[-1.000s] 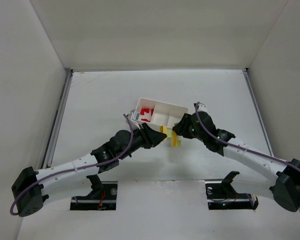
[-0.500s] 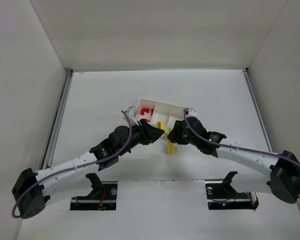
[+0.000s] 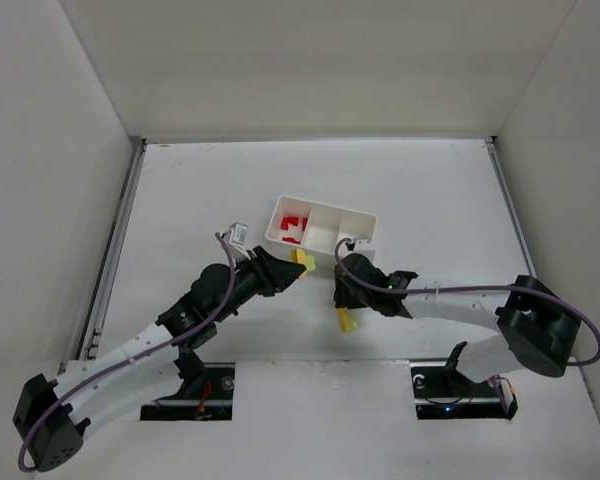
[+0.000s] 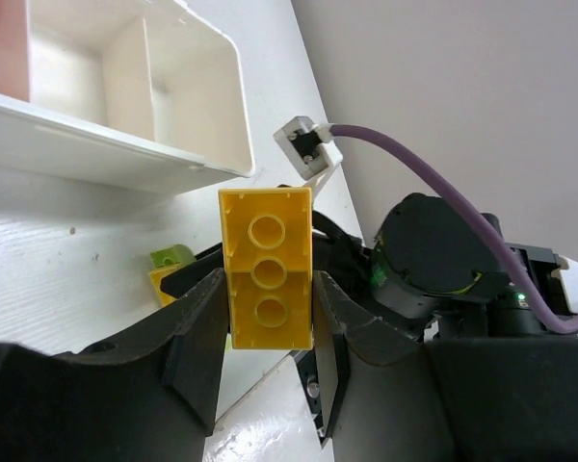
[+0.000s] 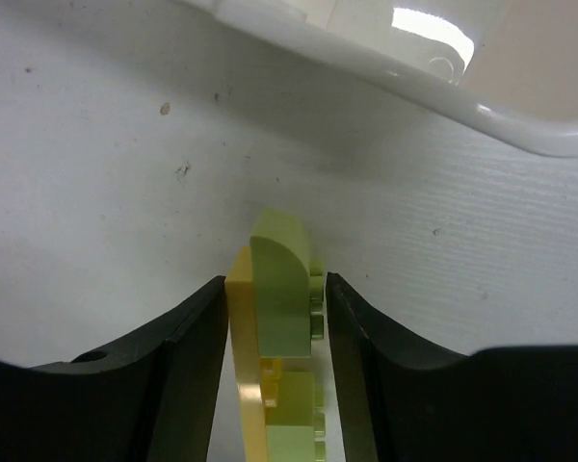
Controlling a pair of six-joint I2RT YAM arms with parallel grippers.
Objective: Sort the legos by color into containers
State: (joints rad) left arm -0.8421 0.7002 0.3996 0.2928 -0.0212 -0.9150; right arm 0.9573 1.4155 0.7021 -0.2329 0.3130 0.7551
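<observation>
As the left arm [image 3: 130,350] and right arm [image 3: 450,297] reach inward over the white worktop [image 3: 180,200], the three-compartment tray [image 3: 325,203] lies slightly skewed beyond them, with red bricks [image 3: 294,228] in its left compartment as seen from above. The left jaws are clenched on a yellow brick [image 4: 267,267], hollow underside toward the wrist camera, just off the tray's near wall. The right jaws closely flank a yellow-green and yellow-orange stack [image 5: 279,289] near that wall; whether they grip it or stand released cannot be told.
</observation>
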